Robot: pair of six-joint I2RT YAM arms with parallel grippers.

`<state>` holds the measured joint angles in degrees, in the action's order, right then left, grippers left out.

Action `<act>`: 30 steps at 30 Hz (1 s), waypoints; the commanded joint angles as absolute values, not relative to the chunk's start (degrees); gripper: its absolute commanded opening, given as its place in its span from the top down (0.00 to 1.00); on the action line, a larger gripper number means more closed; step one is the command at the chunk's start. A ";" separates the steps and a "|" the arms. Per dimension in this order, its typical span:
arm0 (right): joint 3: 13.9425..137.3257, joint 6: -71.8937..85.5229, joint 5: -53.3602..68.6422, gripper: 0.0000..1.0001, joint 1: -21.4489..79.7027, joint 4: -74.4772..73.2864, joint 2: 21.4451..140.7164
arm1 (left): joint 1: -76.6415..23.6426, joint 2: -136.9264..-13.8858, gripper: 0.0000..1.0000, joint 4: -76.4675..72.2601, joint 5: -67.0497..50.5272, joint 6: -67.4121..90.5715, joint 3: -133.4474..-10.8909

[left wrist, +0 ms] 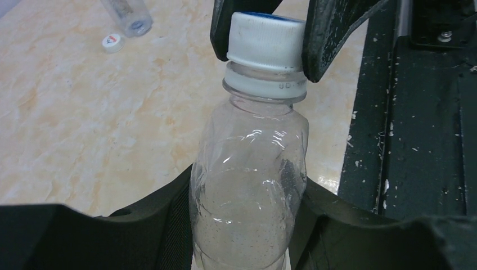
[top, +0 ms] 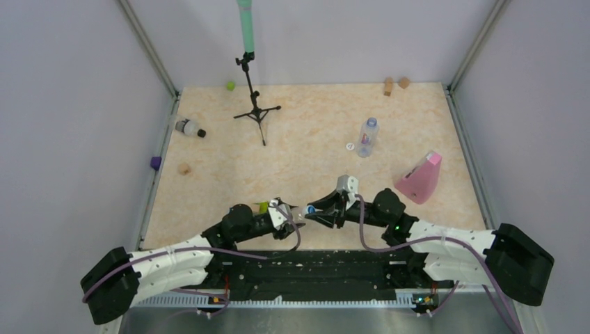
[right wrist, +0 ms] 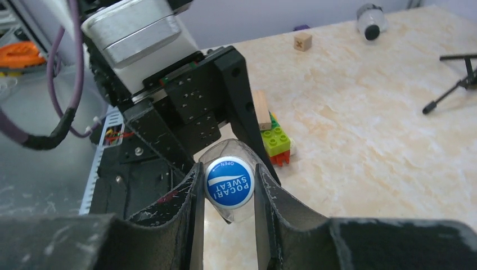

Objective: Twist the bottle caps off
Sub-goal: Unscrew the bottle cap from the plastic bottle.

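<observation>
At 6 o'clock on the bench [top: 306,167], just ahead of the arm bases, both arms meet on one bottle [left wrist: 247,185].

Left end effector [left wrist: 245,228] is clamped round the clear body. Right end effector [right wrist: 228,194] is closed on its cap [right wrist: 229,183] (white skirt, blue printed top), with the pads flanking the skirt on both sides.

Judgement: the bottle is thin-walled, light and looks empty. It will dent and slip if squeezed harder, so the stiff neck ring is the firmer hold. The cap is small and rigid; take it on the skirt, square to the axis.

- Toy bricks [right wrist: 275,143]: 7 o'clock, just beside the left fingers.
- Pink wedge [top: 420,178]: 4 o'clock, well apart.
- Second bottle [top: 367,137]: 2 o'clock, neck open, loose white cap [top: 350,147] just beside it.
- Third bottle [top: 188,128]: lying at 10 o'clock, black cap on.
- Tripod stand [top: 256,111]: 11 o'clock.

Judgement: none of these crowds the wrist roll.
</observation>
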<state>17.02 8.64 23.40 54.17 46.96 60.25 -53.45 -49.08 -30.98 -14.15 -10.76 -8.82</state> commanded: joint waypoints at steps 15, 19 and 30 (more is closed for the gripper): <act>10.39 4.97 25.23 0.54 55.72 68.99 63.34 | -51.23 -46.75 1.00 -35.33 -20.66 -8.90 -8.86; 8.68 9.83 15.59 0.40 55.75 66.60 59.27 | -51.18 -47.32 1.00 -32.59 -15.07 -8.85 -9.42; 9.41 42.61 -4.02 0.36 55.74 43.66 47.16 | -51.18 -50.38 1.00 -32.14 -12.86 -8.12 -11.74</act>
